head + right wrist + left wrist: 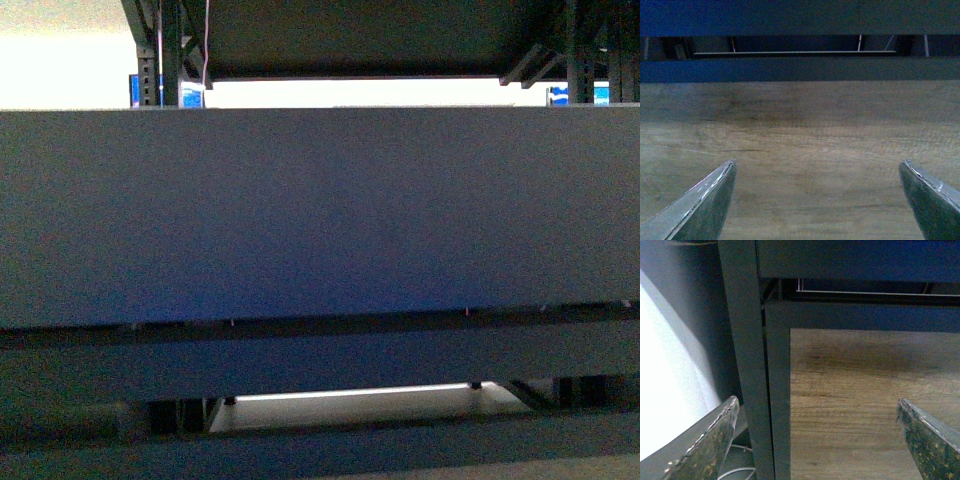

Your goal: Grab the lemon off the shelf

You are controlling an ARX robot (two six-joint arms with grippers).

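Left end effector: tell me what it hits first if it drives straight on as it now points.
Probably the shelf upright just inside one fingertip; past it, the wooden surface. Depth is unclear.

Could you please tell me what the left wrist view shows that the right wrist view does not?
Only the left wrist view shows a dark upright of the shelf, a bright white surface beside it and a white cable. Only the right wrist view shows the shelf's horizontal rail running unbroken across the picture. Both show the wood-grain surface and open fingers, of the left gripper and the right gripper.
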